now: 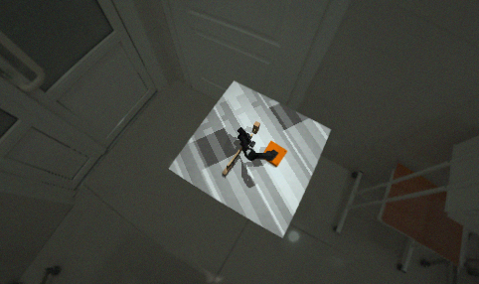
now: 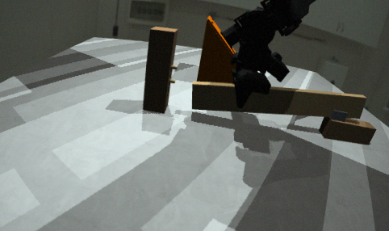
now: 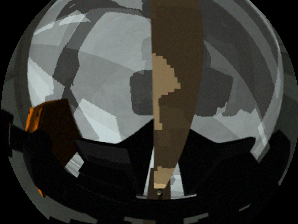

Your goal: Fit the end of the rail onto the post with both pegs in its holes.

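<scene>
The long wooden rail (image 1: 233, 162) (image 2: 312, 102) (image 3: 177, 40) runs from the bracket (image 2: 340, 115) on the low footboard block (image 2: 349, 131) toward the short post (image 1: 255, 126) (image 2: 160, 69). My gripper (image 2: 242, 101) (image 3: 163, 122) is shut on the rail, nearer its post end. That end hangs a little above the table, with its shadow below it. It stands a clear gap from the post and lower than the upper peg (image 2: 174, 67) and the lower peg (image 2: 173, 81). The far end appears to be in the bracket. The holes in the rail's end are hidden.
An orange panel (image 1: 278, 150) (image 2: 214, 61) (image 3: 56, 127) stands beside the arm's base, behind the rail in the exterior view. The arm (image 1: 259, 156) (image 2: 256, 31) reaches over the rail from there. The striped table (image 1: 293, 193) (image 2: 101, 189) bears several shadows.
</scene>
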Robot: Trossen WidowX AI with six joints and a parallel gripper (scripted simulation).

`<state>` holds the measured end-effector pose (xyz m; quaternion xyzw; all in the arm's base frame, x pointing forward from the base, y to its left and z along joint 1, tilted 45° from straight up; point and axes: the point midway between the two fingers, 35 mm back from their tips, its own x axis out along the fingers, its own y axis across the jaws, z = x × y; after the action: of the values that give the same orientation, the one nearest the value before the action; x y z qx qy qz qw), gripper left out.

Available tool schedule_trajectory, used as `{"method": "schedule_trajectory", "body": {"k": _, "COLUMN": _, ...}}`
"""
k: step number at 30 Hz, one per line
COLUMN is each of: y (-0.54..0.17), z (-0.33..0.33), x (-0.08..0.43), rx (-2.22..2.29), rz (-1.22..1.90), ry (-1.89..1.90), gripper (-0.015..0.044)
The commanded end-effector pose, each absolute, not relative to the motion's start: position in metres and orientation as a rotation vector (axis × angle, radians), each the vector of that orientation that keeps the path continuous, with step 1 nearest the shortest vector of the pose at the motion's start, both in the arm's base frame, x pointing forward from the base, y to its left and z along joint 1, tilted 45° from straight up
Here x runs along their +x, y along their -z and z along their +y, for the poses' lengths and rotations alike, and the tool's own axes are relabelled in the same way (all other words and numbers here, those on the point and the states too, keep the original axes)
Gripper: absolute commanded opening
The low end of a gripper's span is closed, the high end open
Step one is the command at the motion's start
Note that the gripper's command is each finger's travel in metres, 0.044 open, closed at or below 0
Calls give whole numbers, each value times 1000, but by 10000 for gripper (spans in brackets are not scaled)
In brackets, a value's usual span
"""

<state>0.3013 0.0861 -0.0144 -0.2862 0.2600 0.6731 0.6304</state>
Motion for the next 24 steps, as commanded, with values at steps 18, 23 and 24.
{"method": "schedule_trajectory", "body": {"k": 18, "y": 3, "z": 77, "x": 308, "rx": -655, "rz": 579, "ry": -1531, "gripper": 0}}
{"method": "schedule_trajectory", "body": {"k": 23, "y": 1, "z": 75, "x": 308, "rx": -655, "rz": 579, "ry": -1531, "gripper": 0}}
{"method": "schedule_trajectory", "body": {"k": 24, "y": 1, "z": 75, "x": 308, "rx": -655, "rz": 579, "ry": -1531, "gripper": 0}}
